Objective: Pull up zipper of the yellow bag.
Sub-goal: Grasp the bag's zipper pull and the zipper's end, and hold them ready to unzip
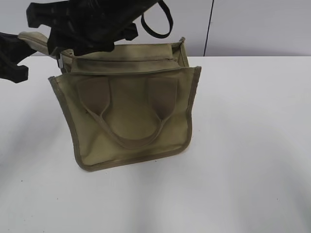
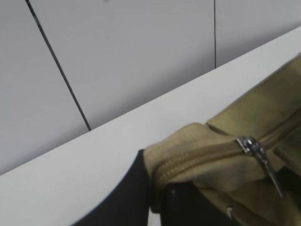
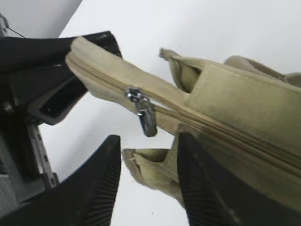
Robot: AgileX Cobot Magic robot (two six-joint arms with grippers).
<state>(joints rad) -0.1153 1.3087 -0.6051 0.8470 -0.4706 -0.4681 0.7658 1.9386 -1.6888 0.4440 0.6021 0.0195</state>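
Two arms are crowded in at the top left of the exterior view, both up at the bag point(image 1: 131, 131). It stands on the white table point(image 1: 252, 160), front face toward us, one loop handle hanging down that face, and it leans a little, its top left corner drawn up and out to the left.

That corner is a stretched tab of khaki fabric, and the left gripper point(image 1: 17, 53) is at its end. From the left wrist, the tab lies over dark gripper parts at the bottom of the frame. From the right wrist, a black finger point(image 3: 66, 82) shows on either side of the tab's tip, so the left jaws are pinching the bag's end.

Now the zipper point(image 3: 188, 120): it runs the length of the top panel, and its silvery pull point(image 3: 143, 113) dangles near the held end, teeth closed on both sides.

Right gripper point(image 3: 148, 188): its ribbed fingers are spread apart just beneath the pull, touching nothing, with a fold of fabric in the gap.
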